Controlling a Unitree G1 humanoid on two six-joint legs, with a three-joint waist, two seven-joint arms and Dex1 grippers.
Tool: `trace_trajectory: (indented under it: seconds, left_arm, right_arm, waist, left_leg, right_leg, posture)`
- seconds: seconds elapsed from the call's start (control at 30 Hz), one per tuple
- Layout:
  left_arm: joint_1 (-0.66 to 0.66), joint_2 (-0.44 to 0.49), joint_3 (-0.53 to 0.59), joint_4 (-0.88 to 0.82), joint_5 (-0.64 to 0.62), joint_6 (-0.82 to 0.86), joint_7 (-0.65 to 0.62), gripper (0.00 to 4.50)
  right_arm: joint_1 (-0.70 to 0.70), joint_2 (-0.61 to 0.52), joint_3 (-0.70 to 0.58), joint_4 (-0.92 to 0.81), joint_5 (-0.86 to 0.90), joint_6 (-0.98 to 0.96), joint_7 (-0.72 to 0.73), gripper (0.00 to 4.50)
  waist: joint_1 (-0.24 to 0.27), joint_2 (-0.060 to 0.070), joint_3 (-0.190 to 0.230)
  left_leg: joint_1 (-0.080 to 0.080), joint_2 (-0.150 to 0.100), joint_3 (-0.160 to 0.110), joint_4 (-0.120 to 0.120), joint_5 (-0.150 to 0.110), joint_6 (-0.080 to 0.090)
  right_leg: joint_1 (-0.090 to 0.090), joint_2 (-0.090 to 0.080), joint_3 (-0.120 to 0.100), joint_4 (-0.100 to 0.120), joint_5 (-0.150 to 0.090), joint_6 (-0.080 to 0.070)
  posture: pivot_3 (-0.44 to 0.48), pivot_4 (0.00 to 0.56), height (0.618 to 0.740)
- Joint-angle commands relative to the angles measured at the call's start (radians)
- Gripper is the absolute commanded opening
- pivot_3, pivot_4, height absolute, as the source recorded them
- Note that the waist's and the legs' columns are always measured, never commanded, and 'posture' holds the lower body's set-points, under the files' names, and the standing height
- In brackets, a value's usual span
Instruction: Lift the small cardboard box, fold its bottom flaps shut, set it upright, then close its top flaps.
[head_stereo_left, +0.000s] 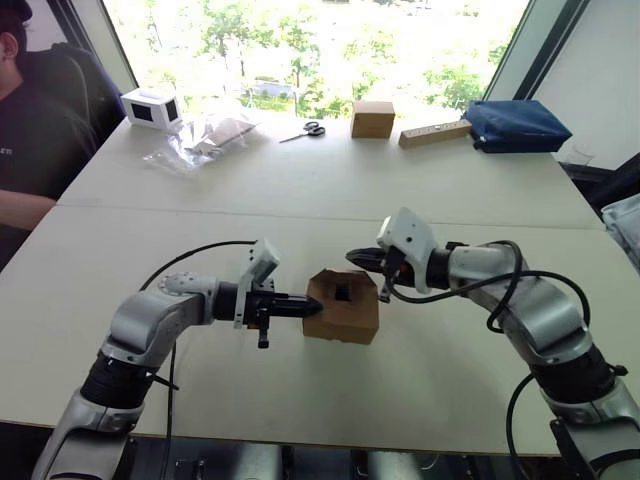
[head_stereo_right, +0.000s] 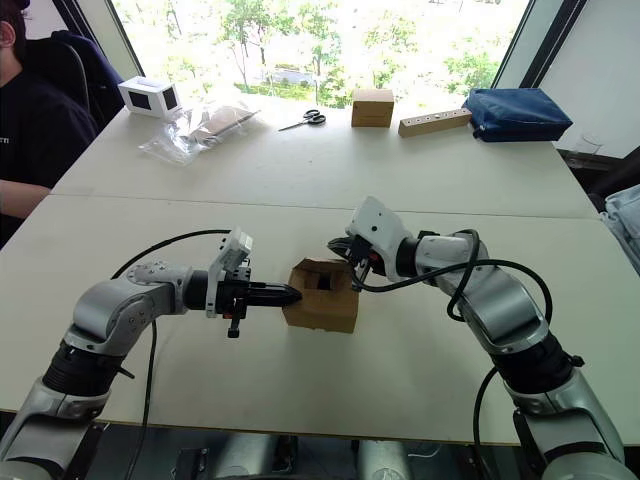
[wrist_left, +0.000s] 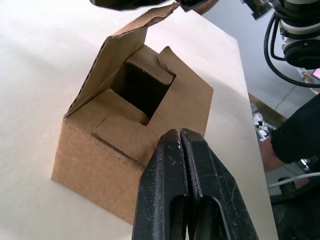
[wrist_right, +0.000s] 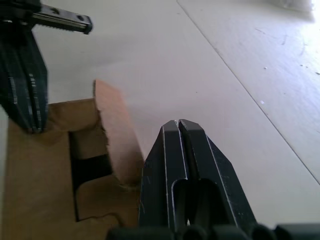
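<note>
The small cardboard box (head_stereo_left: 342, 308) stands upright on the table between my two arms. Its top flaps (wrist_left: 131, 134) are partly folded in, leaving a dark gap in the middle. One top flap (wrist_right: 118, 137) still stands up along the far edge. My left gripper (head_stereo_left: 312, 307) is shut with nothing in it, its tips touching the box's left top edge. Shut as well, my right gripper (head_stereo_left: 352, 256) hovers just behind the raised flap. The bottom flaps are hidden under the box.
A person (head_stereo_left: 30, 140) sits at the table's far left. Along the far edge lie a white box with a dark face (head_stereo_left: 150, 107), plastic bags (head_stereo_left: 205, 140), scissors (head_stereo_left: 305, 130), a cube-shaped brown box (head_stereo_left: 372, 118), a wooden block (head_stereo_left: 435, 133) and a blue bag (head_stereo_left: 515, 125).
</note>
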Motion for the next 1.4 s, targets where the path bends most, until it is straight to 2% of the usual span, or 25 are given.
trace_trajectory:
  seconds: [0.03, 0.3, 0.43, 0.53, 0.67, 0.97, 1.2, 1.4]
  left_arm:
    - [-0.003, 0.006, 0.002, -0.006, -0.003, 0.002, 0.008, 0.04]
    - [-0.008, 0.009, 0.006, 0.008, -0.003, -0.006, 0.003, 0.04]
    - [-0.039, -0.013, 0.083, 0.029, -0.105, 0.067, 0.010, 0.04]
    - [-0.074, -0.038, 0.117, 0.057, -0.131, 0.080, 0.033, 0.04]
    - [-0.101, -0.071, 0.110, 0.085, -0.112, 0.062, 0.063, 0.04]
    - [-0.146, -0.177, 0.069, 0.245, 0.011, -0.070, 0.134, 0.04]
    - [-0.113, -0.165, 0.043, 0.220, 0.023, -0.075, 0.088, 0.04]
    - [-0.111, -0.155, 0.065, 0.197, -0.002, -0.056, 0.089, 0.04]
  right_arm:
    - [0.026, -0.001, -0.028, -0.081, 0.033, 0.023, 0.009, 0.00]
    - [0.078, 0.007, -0.022, -0.141, 0.045, 0.056, -0.008, 0.00]
    - [0.089, 0.010, -0.006, -0.147, 0.034, 0.055, -0.014, 0.00]
    - [0.086, 0.009, -0.002, -0.138, 0.024, 0.050, -0.016, 0.00]
    - [0.083, 0.008, -0.001, -0.136, 0.021, 0.049, -0.016, 0.00]
    - [0.080, 0.016, 0.002, -0.144, 0.014, 0.054, -0.025, 0.00]
    - [0.087, 0.009, -0.016, -0.167, 0.022, 0.068, -0.034, 0.00]
    - [0.094, 0.004, -0.017, -0.172, 0.024, 0.074, -0.034, 0.00]
  waist:
    - [-0.001, 0.000, 0.000]
    - [-0.001, 0.000, 0.000]
    - [-0.001, 0.000, 0.000]
    - [0.001, 0.000, 0.000]
    - [0.000, 0.000, 0.000]
    - [0.000, 0.000, 0.000]
    - [0.000, 0.000, 0.000]
    - [0.000, 0.000, 0.000]
  left_leg:
    - [0.000, 0.000, 0.000, 0.000, 0.000, 0.000]
    - [0.001, 0.000, 0.000, 0.000, 0.000, 0.000]
    - [0.000, 0.000, 0.000, 0.000, 0.000, 0.000]
    - [0.000, 0.000, 0.000, 0.000, 0.000, 0.000]
    - [0.000, 0.000, 0.000, 0.000, 0.000, 0.000]
    - [0.000, 0.000, 0.000, 0.000, 0.000, 0.000]
    - [0.000, 0.000, 0.000, 0.000, 0.000, 0.000]
    - [0.000, 0.000, 0.000, 0.000, 0.000, 0.000]
  right_leg:
    - [0.000, 0.000, 0.000, 0.000, 0.000, 0.000]
    - [0.000, 0.000, 0.000, 0.000, -0.001, -0.001]
    - [0.000, 0.000, 0.000, 0.000, -0.001, -0.001]
    - [0.000, 0.000, 0.000, 0.000, -0.001, -0.001]
    - [0.000, 0.000, 0.000, 0.000, 0.000, 0.000]
    - [0.001, 0.000, 0.000, 0.000, 0.000, 0.000]
    - [0.001, 0.000, 0.000, 0.000, 0.000, 0.000]
    - [0.001, 0.000, 0.000, -0.001, 0.000, 0.000]
  posture:
    - [0.000, 0.150, 0.740]
    - [0.000, 0.150, 0.740]
    - [0.000, 0.150, 0.740]
    - [0.000, 0.150, 0.740]
    - [0.000, 0.150, 0.740]
    - [0.000, 0.150, 0.740]
    - [0.000, 0.150, 0.740]
    - [0.000, 0.150, 0.740]
